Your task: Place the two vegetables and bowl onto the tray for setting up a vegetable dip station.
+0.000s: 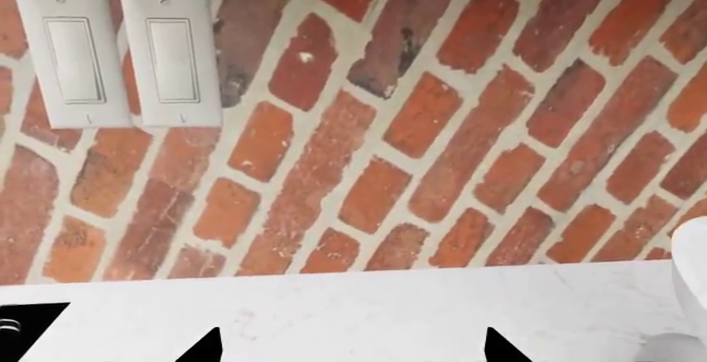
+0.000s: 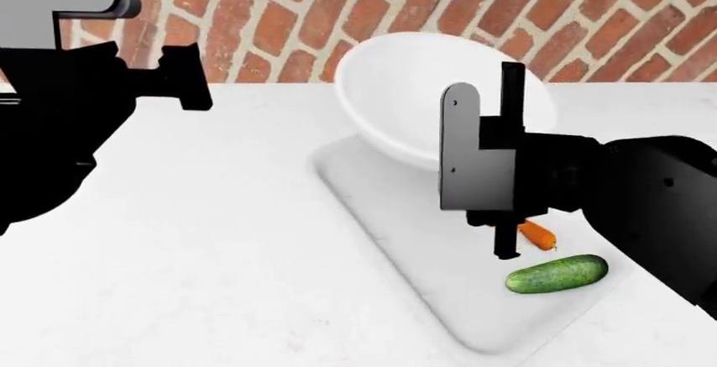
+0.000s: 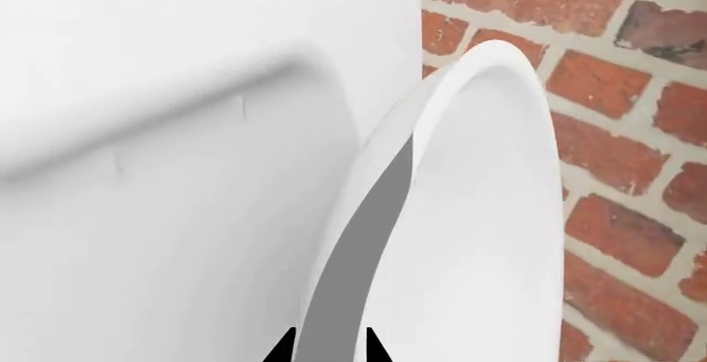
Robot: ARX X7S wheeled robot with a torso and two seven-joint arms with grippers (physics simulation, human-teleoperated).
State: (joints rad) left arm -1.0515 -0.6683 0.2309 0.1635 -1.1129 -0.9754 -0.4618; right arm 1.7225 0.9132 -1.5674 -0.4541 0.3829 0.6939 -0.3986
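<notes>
- Right now the right gripper has its jaws pinched on the rim of the white bowl, which hangs tilted over the far end of the tray; from the head view I cannot tell whether its base touches the tray yet.
- Likely the main risk is the thin rim hold: the smooth, deep bowl could swing or slip from the fingertips if lowered fast, landing half off the tray's low rim.
- A tilted release could let the bowl rock or roll toward the brick wall close behind it.
- The carrot and the cucumber already lie on the near end of the tray, close to each other and well apart from the bowl; a sliding bowl or the dropping right arm could knock them.
- The left gripper hovers open and empty above the white counter, facing the wall's two light switches, clear of the work.
</notes>
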